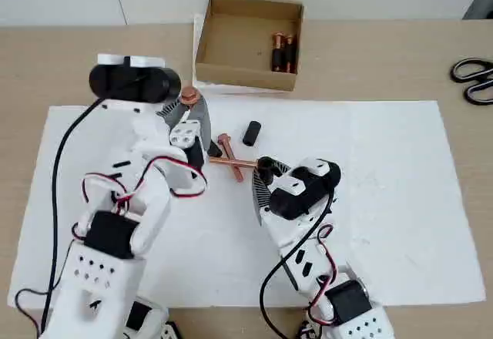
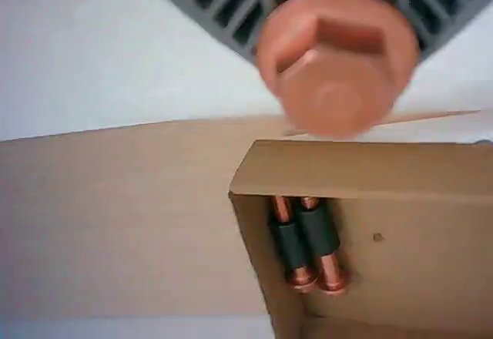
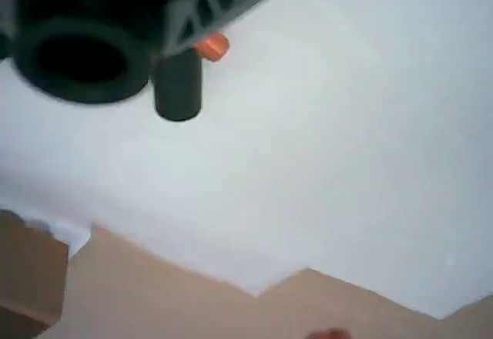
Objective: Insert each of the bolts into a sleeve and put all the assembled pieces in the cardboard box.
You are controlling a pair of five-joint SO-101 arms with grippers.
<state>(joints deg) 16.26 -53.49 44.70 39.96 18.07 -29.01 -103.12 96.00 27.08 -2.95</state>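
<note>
In high view, left gripper clamped on one bolt, head up, just beside box; right gripper clamped on one sleeve, just beside two crossed bolts lying on paper; one loose sleeve near; two assembled pieces side by side in box. In left wrist view, bolt head over box wall; both assembled pieces against wall. In right wrist view, sleeve open end on; loose sleeve beyond.
</note>
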